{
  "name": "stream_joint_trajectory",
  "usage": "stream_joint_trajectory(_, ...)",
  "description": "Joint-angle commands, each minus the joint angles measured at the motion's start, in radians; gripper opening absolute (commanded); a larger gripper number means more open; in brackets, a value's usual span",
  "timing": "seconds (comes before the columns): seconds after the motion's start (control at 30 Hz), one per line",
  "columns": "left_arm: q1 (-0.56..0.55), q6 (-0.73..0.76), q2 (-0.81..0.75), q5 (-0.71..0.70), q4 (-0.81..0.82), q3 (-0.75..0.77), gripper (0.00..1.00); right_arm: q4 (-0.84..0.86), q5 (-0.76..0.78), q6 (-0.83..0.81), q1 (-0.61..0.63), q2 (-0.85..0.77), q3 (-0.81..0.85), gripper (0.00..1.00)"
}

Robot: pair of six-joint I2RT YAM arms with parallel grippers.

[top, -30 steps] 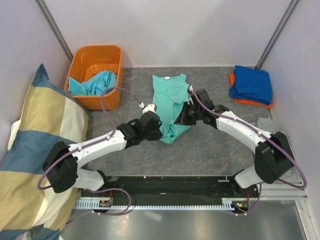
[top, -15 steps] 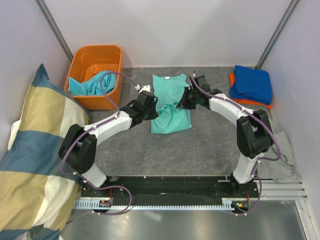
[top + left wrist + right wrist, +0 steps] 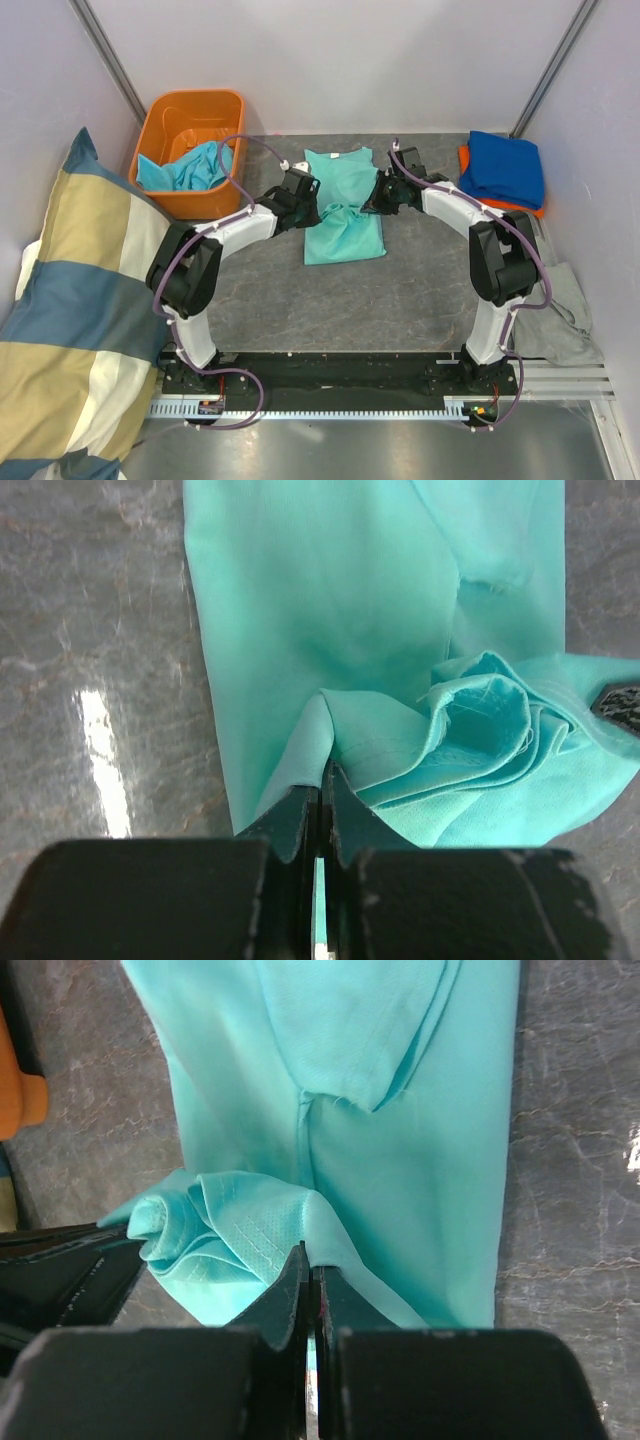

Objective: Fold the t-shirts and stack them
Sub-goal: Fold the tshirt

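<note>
L hand [image 3: 321, 805] pinching mint tee [image 3: 330, 630] — bunched.

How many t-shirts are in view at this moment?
4: the mint shirt in the centre; a turquoise shirt in the bin; a blue shirt folded at far right, on top of an orange shirt. The bin's heap may hide more.

A grey marbled tabletop [image 3: 420, 295] sits between plain pale walls [image 3: 350, 60].
</note>
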Motion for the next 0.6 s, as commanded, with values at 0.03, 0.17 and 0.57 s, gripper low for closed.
stream_joint_trajectory(0.03, 0.023, 0.051, 0.044, 0.044, 0.034, 0.086, 0.02, 0.011, -0.004, -0.013, -0.018, 0.028, 0.053, 0.0)
stream_joint_trajectory(0.17, 0.031, 0.053, 0.069, 0.055, 0.03, 0.115, 0.02, 0.01, -0.004, -0.013, -0.024, 0.037, 0.059, 0.0)
stream_joint_trajectory(0.57, 0.06, 0.067, 0.039, -0.077, -0.055, 0.109, 0.78, -0.001, 0.057, -0.045, -0.11, -0.025, 0.045, 0.62)
